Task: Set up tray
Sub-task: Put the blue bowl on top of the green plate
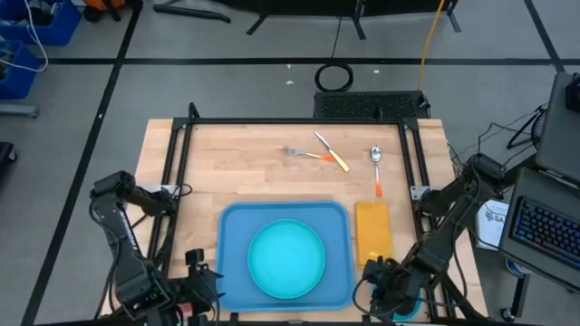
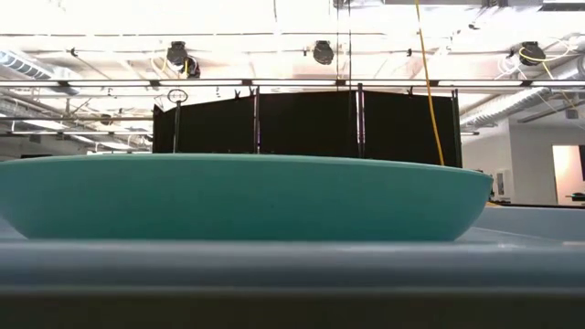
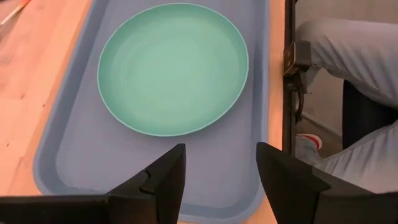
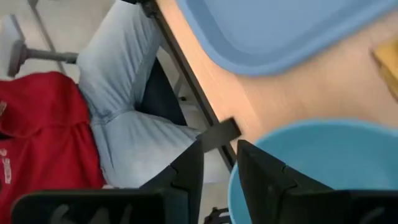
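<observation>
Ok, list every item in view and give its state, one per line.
tray: flat on table, holding plate
turquoise plate: upright, empty, on tray
yellow napkin: flat beside tray
fork, knife, spoon: on bare table
left gripper: open, empty
right gripper: at blue bowl rim

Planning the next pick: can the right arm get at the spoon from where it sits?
Probably yes. The right gripper sits at the table's near edge, the spoon lies in the open beyond the napkin, nothing between.
</observation>
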Robot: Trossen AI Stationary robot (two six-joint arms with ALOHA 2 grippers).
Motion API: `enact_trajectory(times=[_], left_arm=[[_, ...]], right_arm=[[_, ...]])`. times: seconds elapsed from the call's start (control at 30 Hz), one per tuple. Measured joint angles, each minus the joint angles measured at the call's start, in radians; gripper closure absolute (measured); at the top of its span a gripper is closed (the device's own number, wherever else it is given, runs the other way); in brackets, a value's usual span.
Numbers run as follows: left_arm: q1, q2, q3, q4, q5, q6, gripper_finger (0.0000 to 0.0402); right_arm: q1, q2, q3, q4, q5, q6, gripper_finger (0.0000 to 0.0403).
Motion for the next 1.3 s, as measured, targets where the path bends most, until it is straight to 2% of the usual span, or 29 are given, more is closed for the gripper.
enact_trajectory(times=[0.13,0.33,0.6,0.77,0.97,1.17,1.3], left_arm=[[-0.008,0.0,0.0,-0.001,-0.014,0.015,0.0202],[-0.008,0.0,0.0,-0.001,-0.014,0.031,0.0202],[-0.004,0.0,0.0,-0.002,-0.02,0.05,0.0202],[-0.004,0.0,0.0,-0.002,-0.022,0.059,0.0202],[-0.004,0.0,0.0,-0.002,-0.022,0.059,0.0202],[-0.004,0.0,0.0,-0.001,-0.022,0.067,0.0202],[-0.004,0.0,0.0,-0.001,-0.029,0.067,0.0202]], right_arm=[[0.018,0.0,0.0,-0.011,0.003,0.083,0.0276],[0.031,0.053,0.0,-0.001,-0.007,0.119,0.0233],[0.032,0.152,-0.001,0.006,-0.124,0.129,0.023],[0.032,0.166,-0.001,0.012,-0.13,0.095,0.0233],[0.031,0.166,-0.001,0.011,-0.154,0.068,0.0276],[0.025,0.165,-0.028,0.04,-0.173,0.047,0.0378],[0.024,0.161,-0.045,0.055,-0.179,0.035,0.0389]])
